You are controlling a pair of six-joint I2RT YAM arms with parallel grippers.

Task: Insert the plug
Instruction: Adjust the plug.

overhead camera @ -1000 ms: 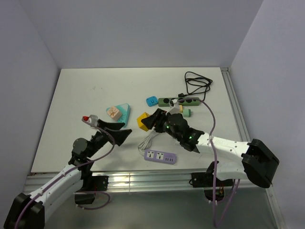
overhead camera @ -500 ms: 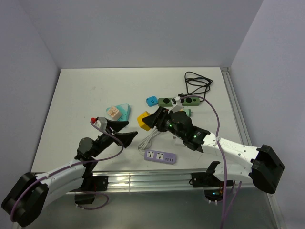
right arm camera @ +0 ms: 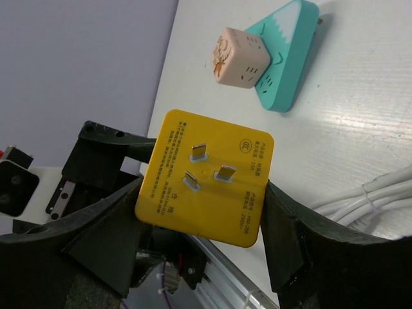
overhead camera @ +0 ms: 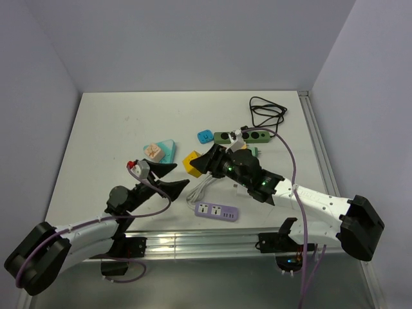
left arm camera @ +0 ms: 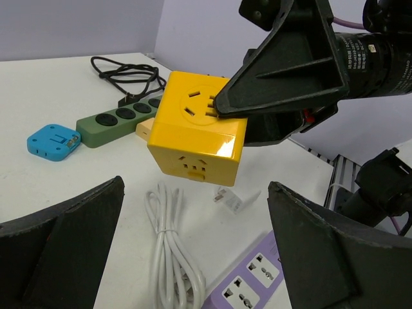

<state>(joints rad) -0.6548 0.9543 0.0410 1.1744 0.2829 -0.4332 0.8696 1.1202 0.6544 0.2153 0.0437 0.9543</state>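
My right gripper is shut on the plug, a yellow cube with three metal prongs on one face and sockets on the others. It hangs above the table, tilted, with a black finger on each side. My left gripper stands wide open just left of the cube, with nothing between its fingers. A purple power strip lies flat below the cube near the front edge, and its sockets show in the left wrist view.
A bundled white cable and a small white plug lie under the cube. Behind are a green power strip, a blue adapter and a coiled black cable. A teal triangle carries a pink cube.
My left gripper has moved right, closer to the yellow cube, and stays open. The right arm shifted slightly early on, then held still with the cube.
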